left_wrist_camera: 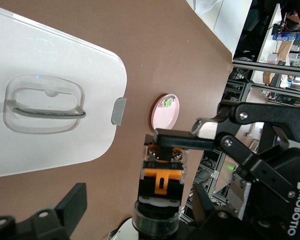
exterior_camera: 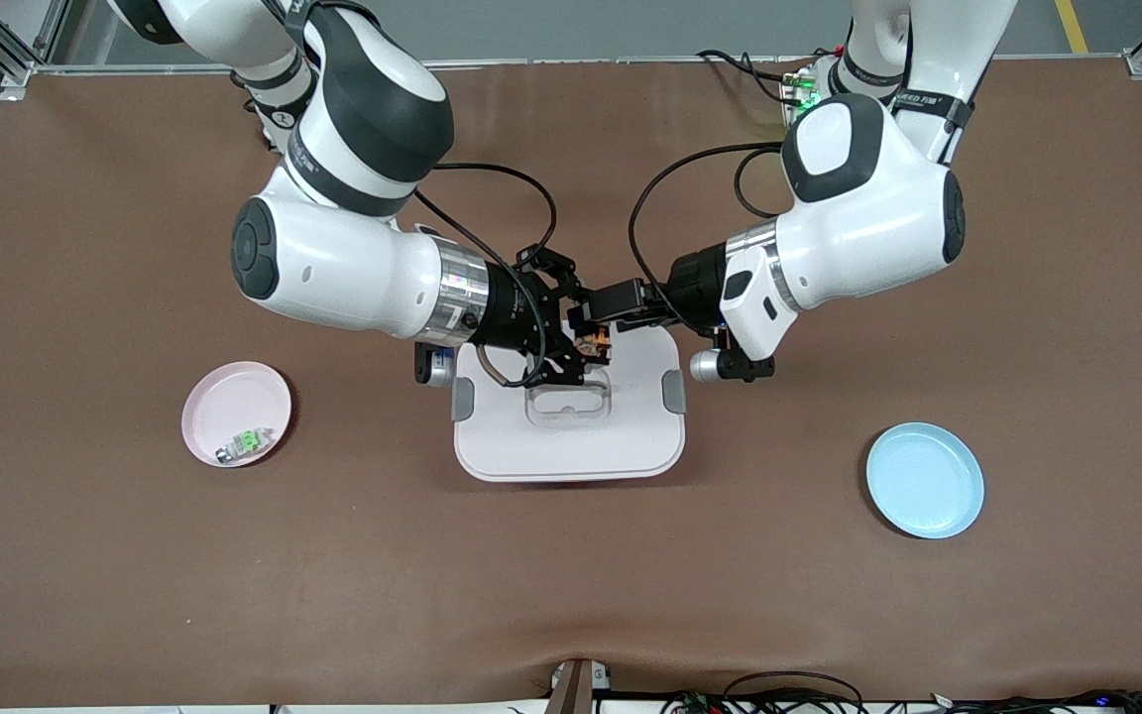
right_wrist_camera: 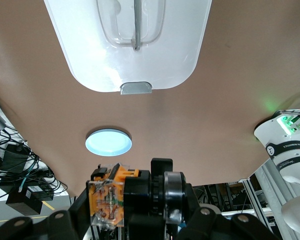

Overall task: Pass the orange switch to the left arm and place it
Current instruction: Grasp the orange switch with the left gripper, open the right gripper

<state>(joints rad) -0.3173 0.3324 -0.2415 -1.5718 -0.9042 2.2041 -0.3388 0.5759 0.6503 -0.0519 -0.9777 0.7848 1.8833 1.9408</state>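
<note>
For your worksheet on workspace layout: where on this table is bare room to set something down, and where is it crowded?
Bare cloth lies between the pink plate and the box, and between the box and the blue plate. Crowded: over the box, both grippers meet at the orange switch.

Both tools meet in the air over the box [exterior_camera: 571, 436], at its edge farthest from the front camera. The right tool [exterior_camera: 571, 332] and the left tool [exterior_camera: 603, 319] crowd that spot with the switch [exterior_camera: 593, 343] between them. The box stands mid-table [exterior_camera: 571, 615]. The pink plate [exterior_camera: 234, 412] lies toward the right arm's end, the blue plate [exterior_camera: 925, 480] toward the left arm's end, each well apart from the box with bare table between. Nearer the front camera the table is open.
</note>
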